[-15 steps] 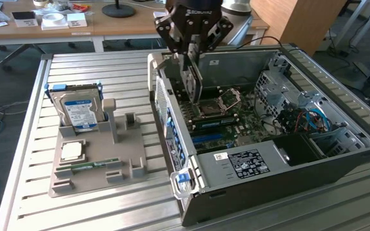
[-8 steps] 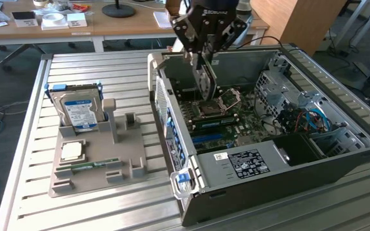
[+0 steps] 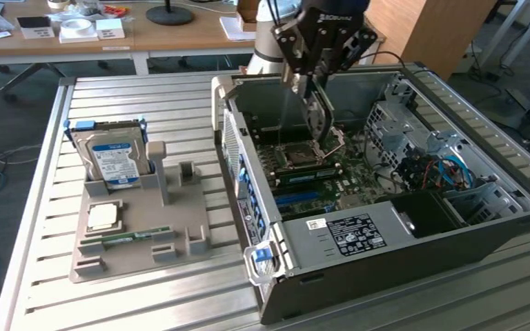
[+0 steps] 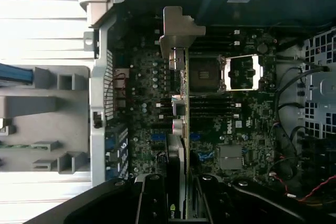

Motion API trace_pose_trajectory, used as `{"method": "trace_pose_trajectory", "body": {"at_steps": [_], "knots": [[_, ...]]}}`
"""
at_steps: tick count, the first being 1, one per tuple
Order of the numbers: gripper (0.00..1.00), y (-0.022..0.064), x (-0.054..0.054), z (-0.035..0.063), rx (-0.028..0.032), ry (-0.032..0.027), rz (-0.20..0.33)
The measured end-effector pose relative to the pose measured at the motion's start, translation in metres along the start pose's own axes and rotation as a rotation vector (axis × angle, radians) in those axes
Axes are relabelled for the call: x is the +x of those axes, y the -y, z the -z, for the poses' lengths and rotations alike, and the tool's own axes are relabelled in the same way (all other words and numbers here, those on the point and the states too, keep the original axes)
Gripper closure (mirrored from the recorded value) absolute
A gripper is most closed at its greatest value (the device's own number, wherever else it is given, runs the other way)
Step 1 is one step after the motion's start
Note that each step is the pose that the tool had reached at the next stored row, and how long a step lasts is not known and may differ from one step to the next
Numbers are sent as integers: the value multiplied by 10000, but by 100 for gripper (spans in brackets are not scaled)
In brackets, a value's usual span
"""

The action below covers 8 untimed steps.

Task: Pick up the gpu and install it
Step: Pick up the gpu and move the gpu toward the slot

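My gripper (image 3: 313, 77) hangs over the open computer case (image 3: 486, 238), shut on the gpu (image 3: 315, 114). The card is thin and dark and hangs edge-down above the motherboard (image 3: 325, 186), apart from it. In the wrist view the gpu (image 4: 181, 129) is seen edge-on, running out from between the black fingers (image 4: 152, 200) of the gripper (image 4: 179, 205). Its silver bracket (image 4: 176, 32) sits at the far end, near the case's rear wall. Under the card lie the motherboard's slots (image 4: 210, 106).
The CPU socket (image 3: 300, 155) stands open on the board beside the card. Cables and a drive cage (image 3: 449, 169) crowd the case's far side. On the exterior view's left, a grey fixture (image 3: 141, 241) carries a hard drive (image 3: 113, 162), a CPU (image 3: 104, 216) and a RAM stick (image 3: 136, 236).
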<state>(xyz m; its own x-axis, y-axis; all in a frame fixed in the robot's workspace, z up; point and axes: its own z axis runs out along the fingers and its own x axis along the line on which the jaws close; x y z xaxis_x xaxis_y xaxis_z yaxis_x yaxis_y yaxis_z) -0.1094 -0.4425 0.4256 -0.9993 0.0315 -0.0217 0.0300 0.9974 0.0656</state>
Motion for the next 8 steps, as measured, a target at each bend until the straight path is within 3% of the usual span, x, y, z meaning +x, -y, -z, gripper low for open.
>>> {"method": "trace_pose_trajectory", "body": {"at_steps": [8], "knots": [[73, -10, -325, -7, -7, -1, -1]]}}
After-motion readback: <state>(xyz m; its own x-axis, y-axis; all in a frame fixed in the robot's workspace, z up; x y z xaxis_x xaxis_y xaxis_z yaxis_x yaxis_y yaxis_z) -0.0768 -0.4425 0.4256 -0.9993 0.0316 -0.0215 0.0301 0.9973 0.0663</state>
